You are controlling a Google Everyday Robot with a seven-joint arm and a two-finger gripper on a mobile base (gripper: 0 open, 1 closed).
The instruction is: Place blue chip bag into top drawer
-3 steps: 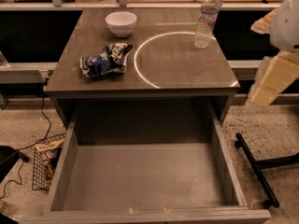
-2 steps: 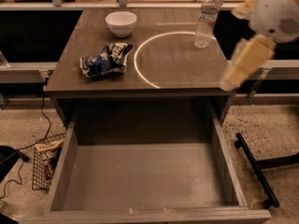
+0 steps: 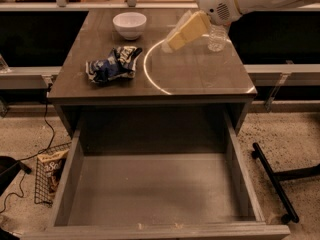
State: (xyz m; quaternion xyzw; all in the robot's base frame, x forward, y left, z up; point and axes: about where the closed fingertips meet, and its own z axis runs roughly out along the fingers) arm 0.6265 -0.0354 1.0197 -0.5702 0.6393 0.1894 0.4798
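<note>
The blue chip bag (image 3: 112,64) lies crumpled on the left part of the cabinet top, in front of the white bowl (image 3: 129,24). The top drawer (image 3: 150,194) is pulled wide open below the cabinet top, and nothing shows inside it. My gripper (image 3: 172,43) hangs from the white arm (image 3: 235,1) above the middle of the cabinet top. It is to the right of the bag and apart from it, and it holds nothing that I can see.
A clear water bottle (image 3: 217,36) stands at the back right of the top, partly behind the arm. A wire basket with a brown snack bag (image 3: 51,169) sits on the floor at the left. A black base leg (image 3: 272,179) lies on the floor at the right.
The arm has swung in from the right edge of the view. The gripper has moved left over the cabinet top, closer to the chip bag. The bag, bowl and drawer have not moved.
</note>
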